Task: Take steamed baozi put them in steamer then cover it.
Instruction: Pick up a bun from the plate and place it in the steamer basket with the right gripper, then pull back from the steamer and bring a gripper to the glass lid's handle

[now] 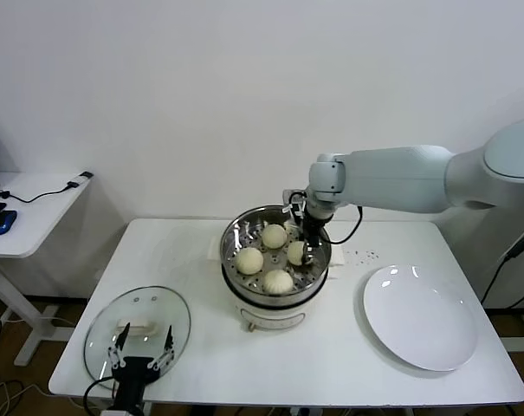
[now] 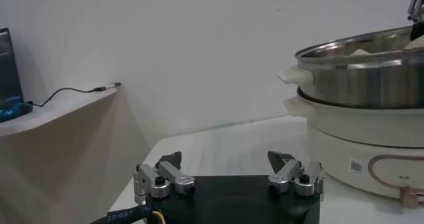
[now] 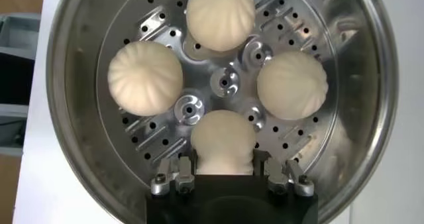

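— Where are the buns now?

— All four steamed baozi point(image 3: 224, 13) sit on the perforated floor of the steamer point(image 1: 276, 251), which stands mid-tabletop point(image 1: 201, 338). The right claw point(image 3: 224, 172) is down inside the basket, its fingers point(image 3: 183, 168) on either side of the nearest bun point(image 3: 223, 141), touching or nearly so; I can't tell whether they grip it or have let go.

— And the cover?

— The cover point(image 1: 139, 328) lies flat near the front-left corner, well apart from the steamer. The left claw point(image 1: 140, 354) hangs at its near edge, fingers spread wide, holding nothing.

— Anything else?

— A white plate point(image 1: 422, 317) on the right, bare.
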Motion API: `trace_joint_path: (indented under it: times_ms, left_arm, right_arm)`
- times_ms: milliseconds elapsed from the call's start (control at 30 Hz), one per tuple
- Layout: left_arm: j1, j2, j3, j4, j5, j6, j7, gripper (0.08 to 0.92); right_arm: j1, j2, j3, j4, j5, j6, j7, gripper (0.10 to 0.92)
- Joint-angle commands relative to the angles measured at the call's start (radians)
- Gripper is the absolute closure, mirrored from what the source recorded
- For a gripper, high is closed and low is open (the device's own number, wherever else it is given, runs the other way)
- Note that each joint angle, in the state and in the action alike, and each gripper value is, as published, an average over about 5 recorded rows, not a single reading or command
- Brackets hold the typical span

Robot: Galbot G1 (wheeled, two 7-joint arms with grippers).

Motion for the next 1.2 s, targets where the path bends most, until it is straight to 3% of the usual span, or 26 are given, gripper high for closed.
trace_joint_path:
  times_ms: [33, 367, 733, 867, 967, 1067, 1200]
  left_arm:
    - [-0.007, 0.001, 0.001, 0.005, -0.001, 0.003, 0.001, 0.177]
    - [-0.017, 0.001, 0.002, 0.006, 0.002, 0.007, 0.001, 0.177]
    - [-0.016, 0.003, 0.001, 0.006, 0.004, 0.004, 0.000, 0.177]
    - [-0.016, 0.005, -0.003, 0.003, 0.005, 0.002, 0.001, 0.177]
    - [-0.024, 0.002, -0.017, -0.002, 0.006, -0.005, 0.009, 0.177]
    - [-0.037, 0.002, -0.037, -0.005, 0.005, -0.015, 0.018, 0.177]
    - [-0.046, 0.001, -0.042, -0.023, 0.011, -0.009, 0.017, 0.177]
  right_arm:
    - [-0.022, 0.009, -0.005, -0.003, -0.001, -0.016, 0.017, 0.453]
    - [0.003, -0.020, 0.023, 0.006, 0.000, -0.016, -0.007, 0.226]
    - [0.105, -0.196, 0.085, 0.051, 0.012, 0.111, -0.035, 0.203]
    - [0.112, -0.324, 0.099, 0.096, 0.043, 0.307, 0.106, 0.203]
    - [0.078, -0.433, 0.100, 0.175, 0.053, 0.484, 0.322, 0.203]
    - [-0.019, -0.562, 0.198, 0.265, 0.049, 0.565, 0.506, 0.203]
    - [-0.233, -0.700, 0.413, 0.350, 0.017, 0.601, 0.608, 0.203]
